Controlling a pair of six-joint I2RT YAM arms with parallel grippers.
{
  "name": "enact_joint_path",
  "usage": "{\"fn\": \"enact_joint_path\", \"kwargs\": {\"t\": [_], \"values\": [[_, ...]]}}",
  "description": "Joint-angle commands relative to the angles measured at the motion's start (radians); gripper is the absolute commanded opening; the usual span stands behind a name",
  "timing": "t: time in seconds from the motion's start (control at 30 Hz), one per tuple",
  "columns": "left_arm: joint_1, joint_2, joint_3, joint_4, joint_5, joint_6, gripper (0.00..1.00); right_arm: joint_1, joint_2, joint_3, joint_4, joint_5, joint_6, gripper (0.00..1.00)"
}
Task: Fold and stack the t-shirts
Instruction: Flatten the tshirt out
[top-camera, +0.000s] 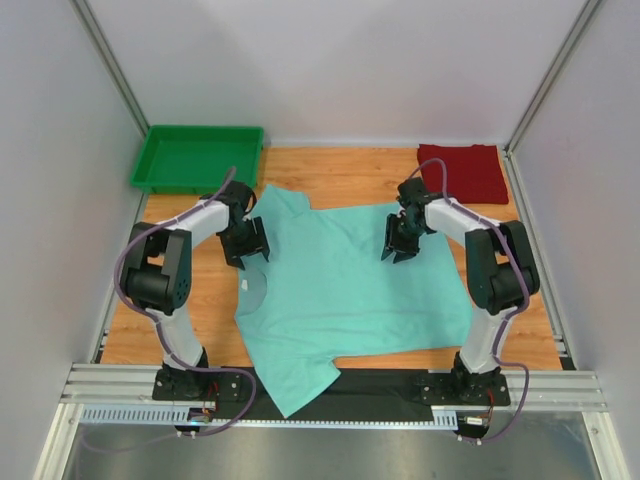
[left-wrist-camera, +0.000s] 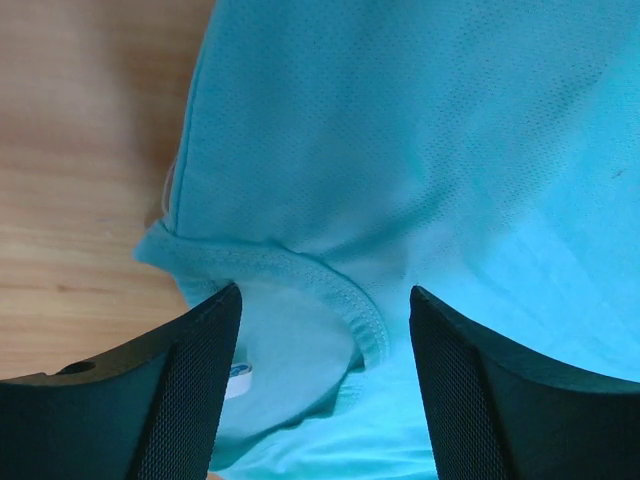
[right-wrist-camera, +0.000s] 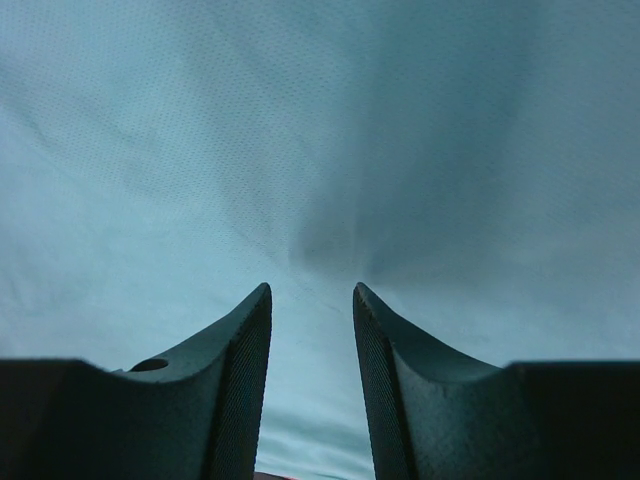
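Hovering both arms over the mint t-shirt (top-camera: 350, 290), spread flat on the table (top-camera: 330, 165) for folding: left gripper (top-camera: 247, 256) wide open above the collar (left-wrist-camera: 330, 285), holding nothing; right gripper (top-camera: 400, 250) part-open on puckered cloth, no grip evident. Red t-shirt (top-camera: 465, 172) lies folded far-right, likely the stack base

Teal shirt (top-camera: 350, 285): spread flat across the middle of the surface (top-camera: 330, 170), lightly wrinkled. Collar (left-wrist-camera: 330, 290) at left with a small white label (left-wrist-camera: 238, 374) inside it; hem at right. One sleeve points to the far side, the other runs past the surface's near edge.
Red shirt (top-camera: 468, 172): folded into a rectangle, far right corner.
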Motion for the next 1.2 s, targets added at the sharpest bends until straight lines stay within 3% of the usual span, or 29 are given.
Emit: {"fn": "enact_joint_path", "kwargs": {"t": [0.0, 0.23, 0.3, 0.5, 0.67, 0.8, 0.93, 1.17], "values": [[0.01, 0.075, 0.117, -0.013, -0.068, 0.109, 0.75, 0.022, 0.068, 0.068, 0.019, -0.037, 0.006, 0.4], [0.01, 0.157, 0.364, -0.076, -0.086, 0.216, 0.75, 0.021, 0.199, 0.296, -0.08, 0.037, -0.053, 0.41], [0.007, 0.126, 0.381, -0.091, -0.164, 0.211, 0.75, 0.021, 0.202, 0.346, -0.125, 0.047, -0.069, 0.41], [-0.05, -0.163, 0.181, -0.045, -0.195, 0.122, 0.77, 0.022, 0.027, 0.261, -0.125, 0.064, -0.086, 0.43], [-0.148, -0.231, -0.031, 0.016, -0.129, 0.033, 0.75, 0.024, -0.086, 0.048, -0.059, 0.044, -0.069, 0.45], [-0.191, -0.132, -0.068, 0.06, -0.076, -0.01, 0.74, 0.025, -0.082, -0.016, -0.013, 0.024, -0.046, 0.44], [-0.145, -0.028, -0.033, 0.1, -0.017, -0.015, 0.73, 0.027, -0.021, -0.002, 0.006, 0.006, -0.032, 0.44], [-0.088, 0.097, 0.172, 0.019, -0.088, 0.091, 0.73, 0.031, 0.143, 0.162, -0.034, 0.023, -0.056, 0.45]]}}
